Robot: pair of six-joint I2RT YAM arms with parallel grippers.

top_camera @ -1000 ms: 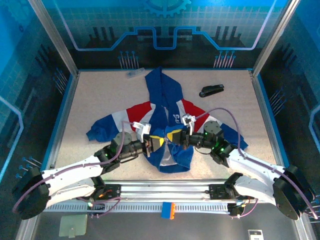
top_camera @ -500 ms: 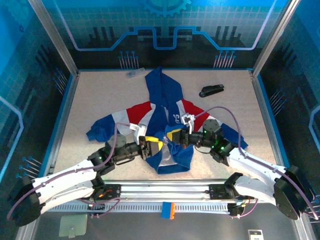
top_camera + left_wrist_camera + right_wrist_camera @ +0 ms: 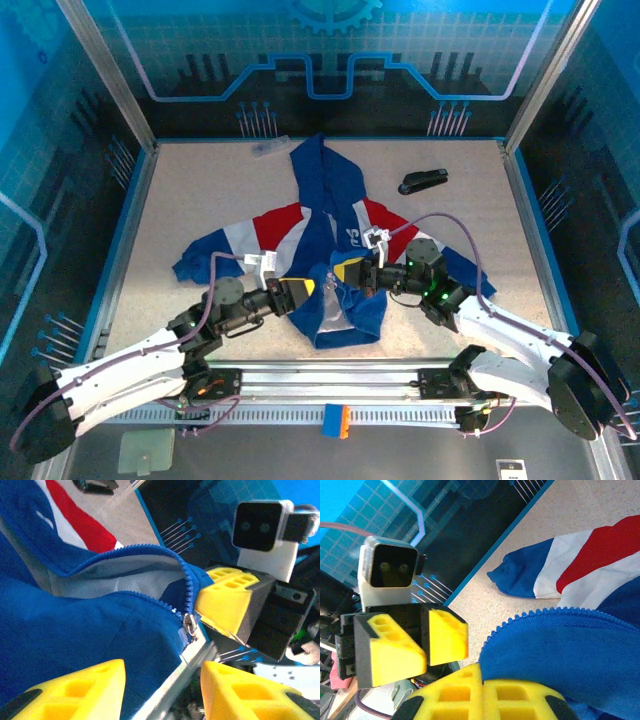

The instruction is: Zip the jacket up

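Note:
The royal-blue jacket (image 3: 330, 215) lies flat in the middle of the table, hood to the far side, with red and white bands across chest and sleeves. Its front is open low down, showing grey lining (image 3: 115, 577). My right gripper (image 3: 345, 272) is shut on the raised zip edge of the jacket (image 3: 570, 650). The metal zip slider (image 3: 189, 625) hangs at the bottom of the blue teeth, just beside the right gripper's yellow fingers (image 3: 227, 600). My left gripper (image 3: 303, 290) is open, short of the slider, with only blue cloth under its fingers (image 3: 75, 690).
A small black stapler-like object (image 3: 423, 182) lies at the back right. A small clear item (image 3: 268, 147) rests by the back wall, left of the hood. The left sleeve (image 3: 530, 572) stretches out over the speckled tabletop (image 3: 200, 190). Metal rails run along the near edge.
The left arm has drawn back to the left, away from the right gripper and the zip. The right gripper has kept its hold in the same place.

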